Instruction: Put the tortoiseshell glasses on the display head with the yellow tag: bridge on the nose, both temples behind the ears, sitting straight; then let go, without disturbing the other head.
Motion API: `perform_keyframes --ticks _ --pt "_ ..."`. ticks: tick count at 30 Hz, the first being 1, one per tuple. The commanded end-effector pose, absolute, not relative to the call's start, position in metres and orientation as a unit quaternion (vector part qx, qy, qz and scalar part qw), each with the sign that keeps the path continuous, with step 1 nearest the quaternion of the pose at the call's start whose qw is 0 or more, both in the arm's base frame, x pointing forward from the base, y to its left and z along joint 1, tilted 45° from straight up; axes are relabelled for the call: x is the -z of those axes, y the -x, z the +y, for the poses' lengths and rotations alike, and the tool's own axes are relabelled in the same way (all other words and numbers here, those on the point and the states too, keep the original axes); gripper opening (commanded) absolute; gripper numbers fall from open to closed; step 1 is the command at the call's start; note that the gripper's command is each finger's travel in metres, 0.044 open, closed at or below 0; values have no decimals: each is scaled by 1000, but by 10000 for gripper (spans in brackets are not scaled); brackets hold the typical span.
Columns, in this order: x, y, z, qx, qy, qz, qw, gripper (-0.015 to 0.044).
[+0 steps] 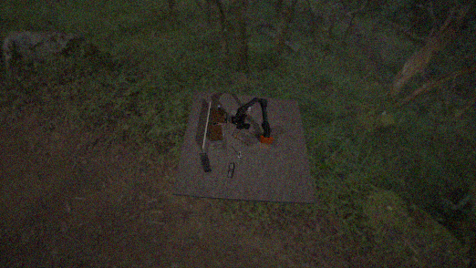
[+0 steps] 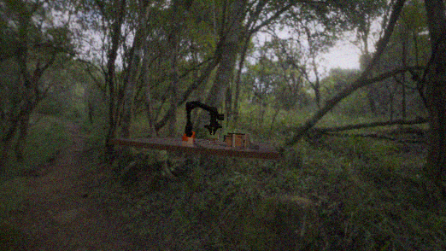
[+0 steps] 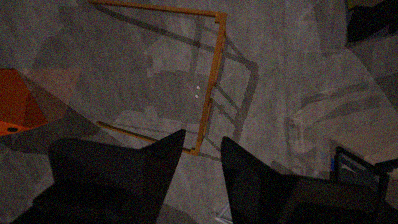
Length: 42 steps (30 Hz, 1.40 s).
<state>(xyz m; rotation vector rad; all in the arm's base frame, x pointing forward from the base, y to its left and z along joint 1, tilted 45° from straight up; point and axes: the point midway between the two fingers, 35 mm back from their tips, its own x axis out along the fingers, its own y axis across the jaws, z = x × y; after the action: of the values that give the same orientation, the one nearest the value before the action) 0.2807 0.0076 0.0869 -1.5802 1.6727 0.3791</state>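
Observation:
The amber-brown tortoiseshell glasses (image 3: 218,47) lie below the fingers in the wrist view, temples spread to the left, their shadow beside them. My gripper (image 3: 203,135) (image 2: 213,131) is partly open. The glasses' lower front corner shows in the gap between the fingertips, with neither fingertip closed on it. Two brown block-like shapes, possibly the display heads or their stands, show in the top view, one farther back (image 1: 219,114) and one nearer (image 1: 216,133). A small yellow patch (image 3: 351,4) shows at the wrist view's top right edge, beside a dark shape. Which head has the yellow tag is unclear.
A dark-framed object (image 3: 357,170) with a blue patch is at lower right in the wrist view. Dark glasses (image 1: 231,170), a small white item (image 1: 240,155), a dark block (image 1: 205,162) and a long pale bar (image 1: 207,128) are on the table. The orange arm base (image 1: 266,140) is at the right.

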Motion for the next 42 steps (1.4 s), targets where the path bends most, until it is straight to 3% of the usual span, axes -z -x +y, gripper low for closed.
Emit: perform_keyframes --ticks 1,42 --pt "-87 -279 9 -150 620 661 396 140" --pt "-47 -283 -31 -149 620 661 395 140"
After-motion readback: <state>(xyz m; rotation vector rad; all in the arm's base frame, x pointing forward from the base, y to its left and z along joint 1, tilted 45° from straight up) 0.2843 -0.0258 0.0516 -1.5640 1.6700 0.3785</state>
